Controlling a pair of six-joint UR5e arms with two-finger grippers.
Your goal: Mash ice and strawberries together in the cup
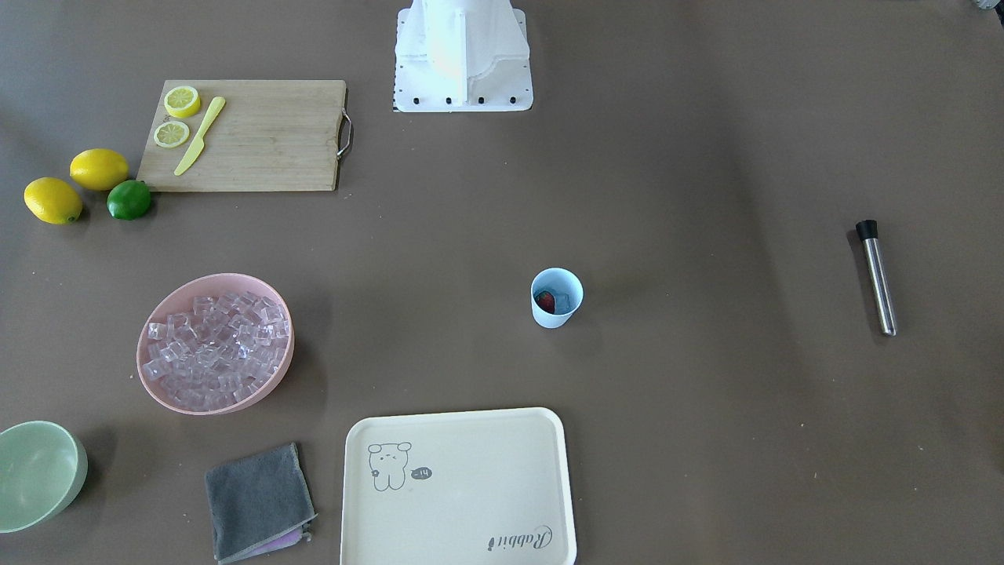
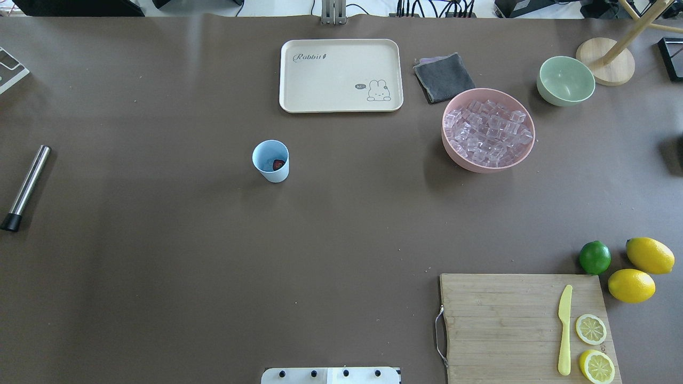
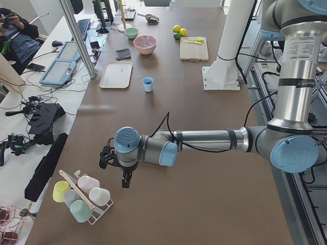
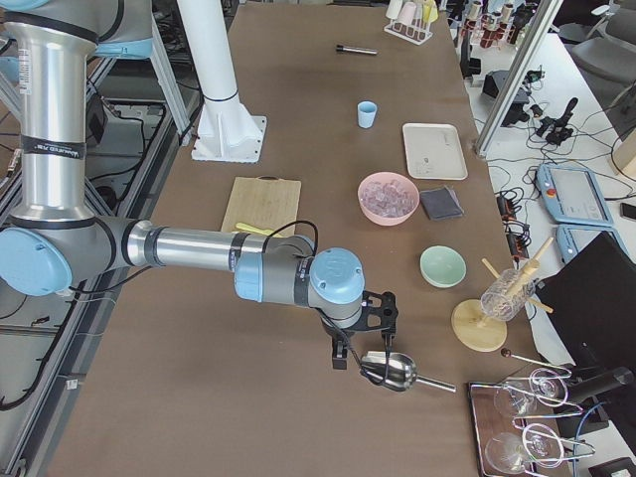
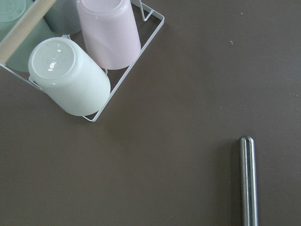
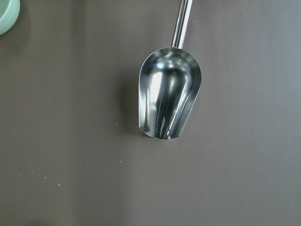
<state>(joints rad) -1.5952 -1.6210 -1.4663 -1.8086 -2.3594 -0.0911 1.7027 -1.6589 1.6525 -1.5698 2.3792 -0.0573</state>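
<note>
Nearest the base [image 2: 331, 375], at 3 o'clock, lies a board [image 2: 501, 320] with lemon slices [image 2: 590, 329] and a knife [image 2: 565, 330]. Farther out, at 11 o'clock, the cup [image 2: 270, 160] stands upright with the strawberry [image 2: 278, 164] inside. At 1 o'clock a pink bowl [image 2: 483, 167] is heaped with ice [image 2: 488, 133]. Far out at 9 o'clock the left gripper [image 3: 115, 171] hangs near a rack [image 3: 82, 199] and a muddler [image 2: 25, 188]. At 3 o'clock the right gripper [image 4: 363, 333] hangs over a scoop [image 4: 390, 370]. I cannot tell whether either gripper is open or closed.
</note>
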